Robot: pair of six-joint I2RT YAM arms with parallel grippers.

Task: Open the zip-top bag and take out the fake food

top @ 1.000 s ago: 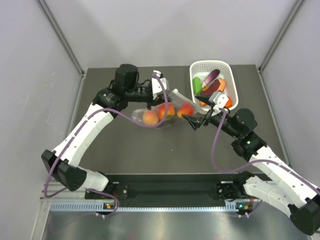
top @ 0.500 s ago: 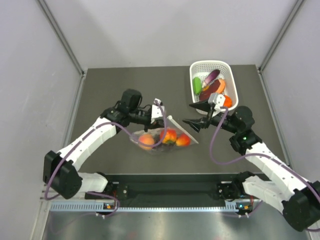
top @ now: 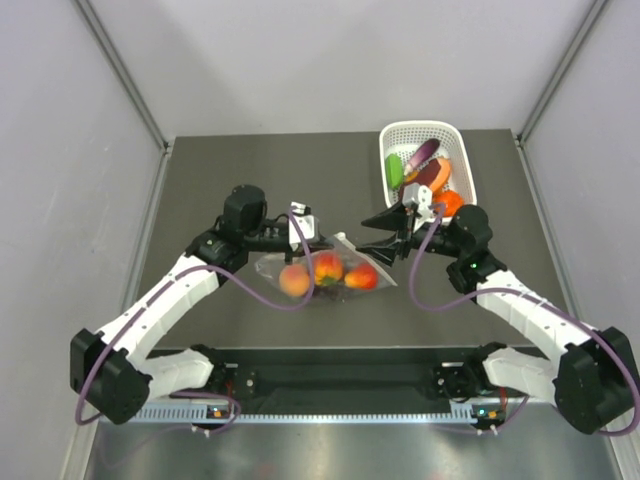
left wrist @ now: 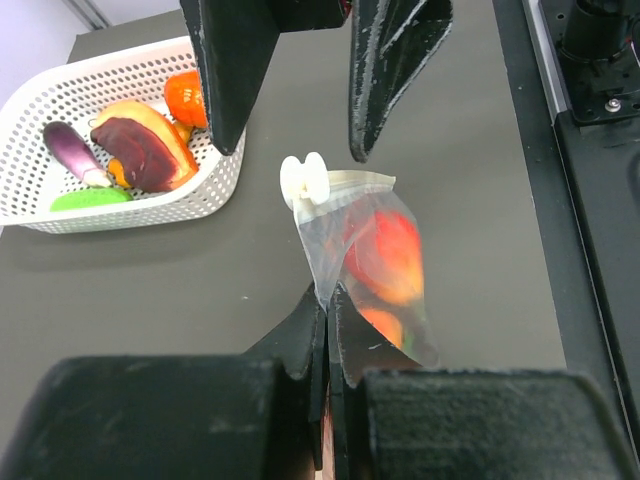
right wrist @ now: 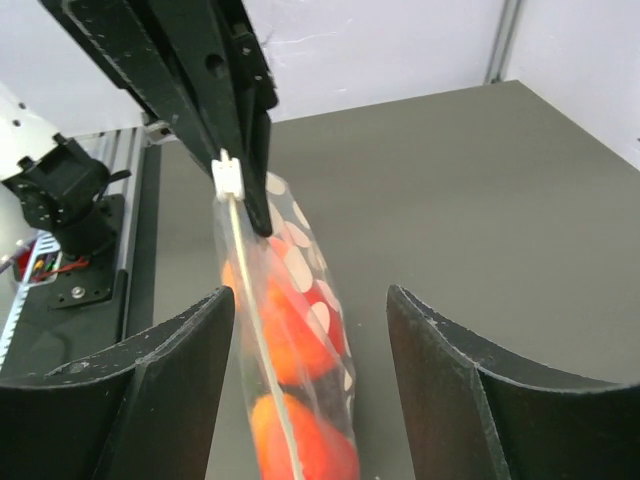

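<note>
The zip-top bag (top: 330, 268), clear with white dots, hangs just above the table between both grippers. It holds the fake food: a peach-orange fruit (top: 294, 281), two red-orange fruits (top: 328, 266) and something dark beneath them. My left gripper (top: 322, 240) is shut on the bag's upper edge, seen in the left wrist view (left wrist: 328, 296). The white zip slider (left wrist: 304, 180) sits at the bag's far end. My right gripper (top: 378, 236) is open, its fingers just short of the bag's end (right wrist: 300, 330) without touching it. The slider (right wrist: 228, 178) shows beyond them.
A white lattice basket (top: 418, 125) stands at the back right, behind the right gripper, holding an eggplant, a green vegetable and orange pieces. It also shows in the left wrist view (left wrist: 150, 205). Grey walls enclose the dark table.
My left arm has brought the bag nearer and lower over the table. My right gripper has moved left and is now just short of the bag's right end, still open.
</note>
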